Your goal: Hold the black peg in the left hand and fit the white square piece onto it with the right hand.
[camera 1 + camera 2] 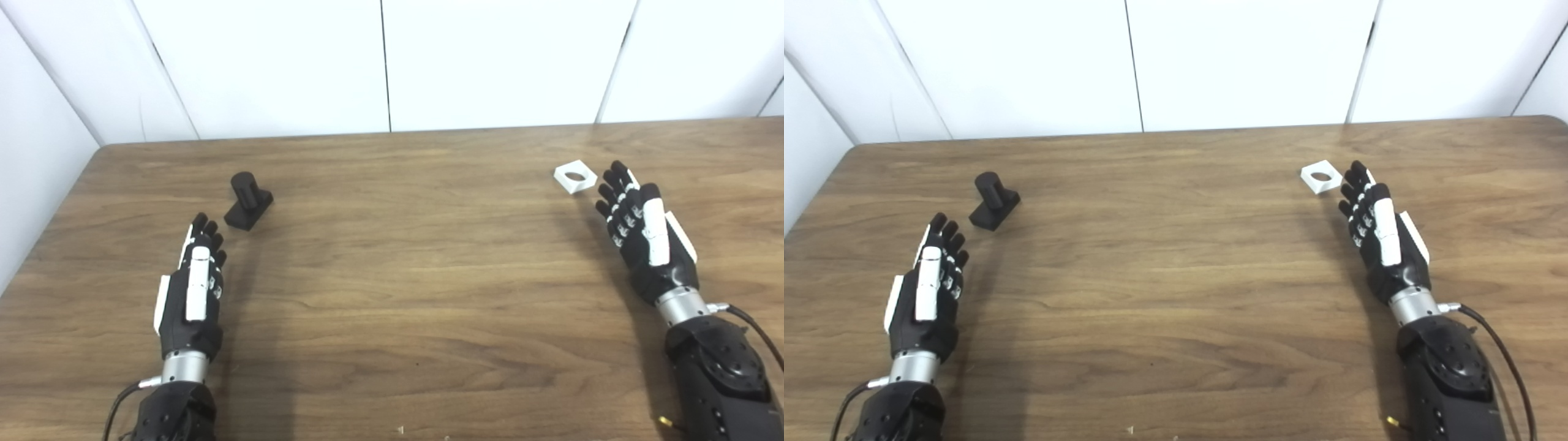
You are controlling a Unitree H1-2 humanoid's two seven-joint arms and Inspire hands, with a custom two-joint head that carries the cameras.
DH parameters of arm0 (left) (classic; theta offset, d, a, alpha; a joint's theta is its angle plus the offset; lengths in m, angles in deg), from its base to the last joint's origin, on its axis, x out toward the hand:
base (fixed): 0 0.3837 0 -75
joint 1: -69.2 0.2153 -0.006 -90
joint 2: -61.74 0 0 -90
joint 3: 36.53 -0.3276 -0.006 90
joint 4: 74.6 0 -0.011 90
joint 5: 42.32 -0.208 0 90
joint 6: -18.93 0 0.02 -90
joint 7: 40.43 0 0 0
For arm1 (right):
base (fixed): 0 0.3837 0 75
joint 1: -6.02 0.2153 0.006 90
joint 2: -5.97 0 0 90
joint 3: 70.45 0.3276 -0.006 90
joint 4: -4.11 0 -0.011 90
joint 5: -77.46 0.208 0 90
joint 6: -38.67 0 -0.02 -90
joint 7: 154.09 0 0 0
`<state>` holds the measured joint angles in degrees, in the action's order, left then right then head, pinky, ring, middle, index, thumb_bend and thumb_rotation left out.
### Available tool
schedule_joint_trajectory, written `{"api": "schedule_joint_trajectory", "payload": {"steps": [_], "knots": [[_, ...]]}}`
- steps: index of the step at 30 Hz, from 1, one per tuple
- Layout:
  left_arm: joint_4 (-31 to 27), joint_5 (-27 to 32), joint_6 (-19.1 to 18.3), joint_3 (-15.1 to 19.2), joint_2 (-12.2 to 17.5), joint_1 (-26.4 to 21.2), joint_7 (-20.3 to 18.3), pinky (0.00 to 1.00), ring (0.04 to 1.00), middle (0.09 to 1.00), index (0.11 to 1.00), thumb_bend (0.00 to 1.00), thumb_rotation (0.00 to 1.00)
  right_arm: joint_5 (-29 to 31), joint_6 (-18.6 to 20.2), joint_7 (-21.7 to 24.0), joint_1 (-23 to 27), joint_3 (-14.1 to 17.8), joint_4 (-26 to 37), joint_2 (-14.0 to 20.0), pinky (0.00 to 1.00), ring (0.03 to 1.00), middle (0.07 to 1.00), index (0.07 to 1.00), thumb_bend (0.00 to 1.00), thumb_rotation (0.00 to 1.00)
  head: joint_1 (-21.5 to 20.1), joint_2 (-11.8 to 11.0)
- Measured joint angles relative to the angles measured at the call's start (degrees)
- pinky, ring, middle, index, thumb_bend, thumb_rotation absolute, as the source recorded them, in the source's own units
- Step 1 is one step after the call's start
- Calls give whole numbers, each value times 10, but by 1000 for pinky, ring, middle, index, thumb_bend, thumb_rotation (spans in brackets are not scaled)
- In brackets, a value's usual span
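Note:
The black peg (247, 199), a short cylinder on an oblong base, stands on the wooden table (392, 294) at the left. My left hand (195, 283) is open and empty, its fingertips a little below and left of the peg, not touching it. The white square piece (575, 176) with a round hole lies flat at the right. My right hand (643, 231) is open and empty, its fingertips just right of and below the white piece, apart from it. Both show in the right eye view too: the peg (993, 200) and the white piece (1321, 176).
White wall panels (392, 61) stand along the table's far edge and at the left side. A cable (759, 334) runs from my right wrist. Bare wood lies between the two hands.

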<state>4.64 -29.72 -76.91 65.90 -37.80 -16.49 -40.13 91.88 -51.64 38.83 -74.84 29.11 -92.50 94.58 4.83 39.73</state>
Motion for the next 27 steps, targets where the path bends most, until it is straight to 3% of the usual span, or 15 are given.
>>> {"api": "schedule_joint_trajectory", "payload": {"steps": [5, 8, 15, 22, 27], "knots": [[-6, -1, -2, 0, 0, 0, 2, 1000, 1000, 1000, 1000, 525, 793, 3, 0, 2, 0, 0, 0, 0, 1000, 1000, 1000, 1000, 624, 1000, 4, 0], [-30, -33, -22, -3, 3, -1, 14, 1000, 1000, 1000, 1000, 519, 785, 9, 1, 5, 0, 0, -1, 1, 1000, 1000, 1000, 1000, 622, 1000, 5, -1], [-78, -200, -84, -37, 52, -9, 32, 1000, 1000, 1000, 969, 583, 480, 9, 3, 5, 0, 0, -2, 1, 1000, 1000, 1000, 1000, 603, 1000, 3, -2], [-106, -376, -185, -72, 90, -47, 34, 990, 1000, 1000, 863, 717, 372, 9, 3, 5, 0, 0, -2, 1, 1000, 1000, 1000, 1000, 607, 1000, -1, -4], [-106, -457, -209, -83, 95, -65, 19, 1000, 1000, 1000, 811, 767, 332, 9, 3, 5, 1, -1, -2, 1, 1000, 1000, 1000, 1000, 602, 1000, -3, -4]]}}
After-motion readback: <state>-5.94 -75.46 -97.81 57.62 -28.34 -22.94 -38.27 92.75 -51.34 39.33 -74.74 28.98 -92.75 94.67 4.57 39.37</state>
